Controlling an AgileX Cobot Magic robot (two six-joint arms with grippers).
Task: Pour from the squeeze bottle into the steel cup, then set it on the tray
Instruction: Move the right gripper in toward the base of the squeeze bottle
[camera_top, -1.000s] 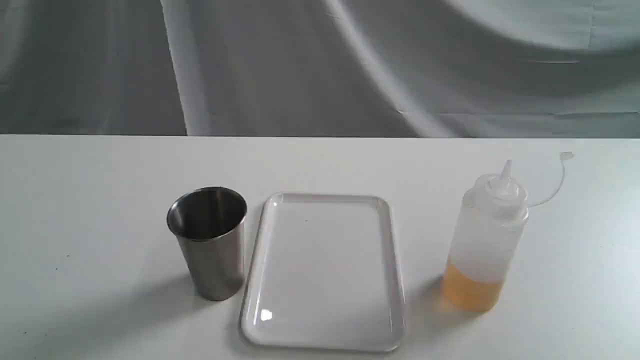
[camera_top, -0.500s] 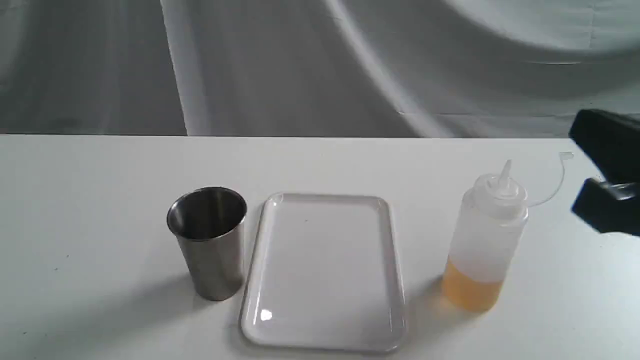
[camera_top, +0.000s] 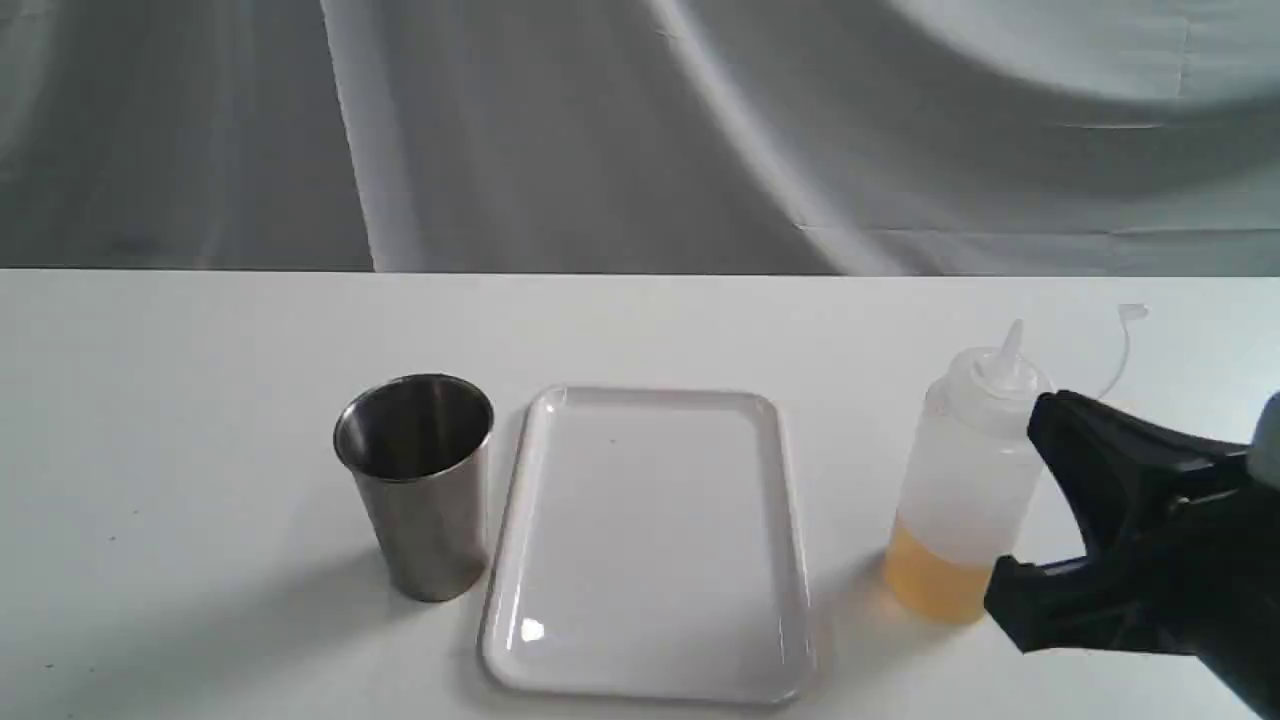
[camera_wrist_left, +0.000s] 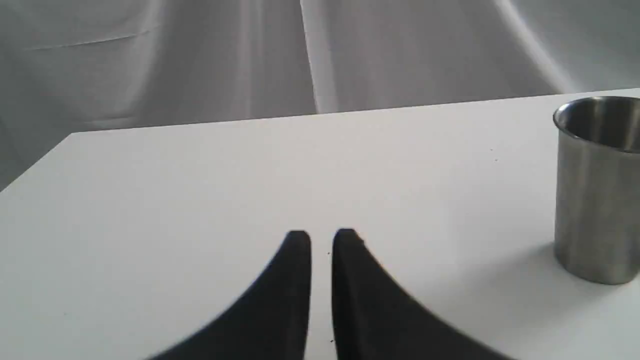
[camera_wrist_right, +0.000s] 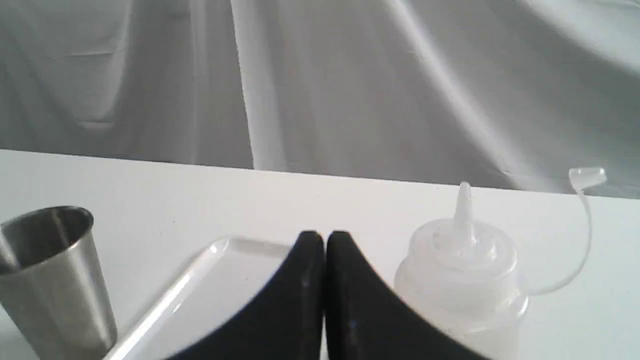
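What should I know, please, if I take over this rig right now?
Left end effector: nearly closed, empty, apart from the steel cup.
Right end effector: fingers together in its wrist view, empty, close beside the squeeze bottle.
Cup, tray and bottle sit in a row on the table, cup and bottle upright, tray bare.
Done: nothing yet; bottle not grasped.
Left: grasp, pour into the cup, set it on the tray.

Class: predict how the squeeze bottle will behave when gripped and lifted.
The squeeze bottle looks soft translucent plastic, so it probably dents. Its amber liquid is shallow: likely light. Tall and narrow, it may tip if pushed.
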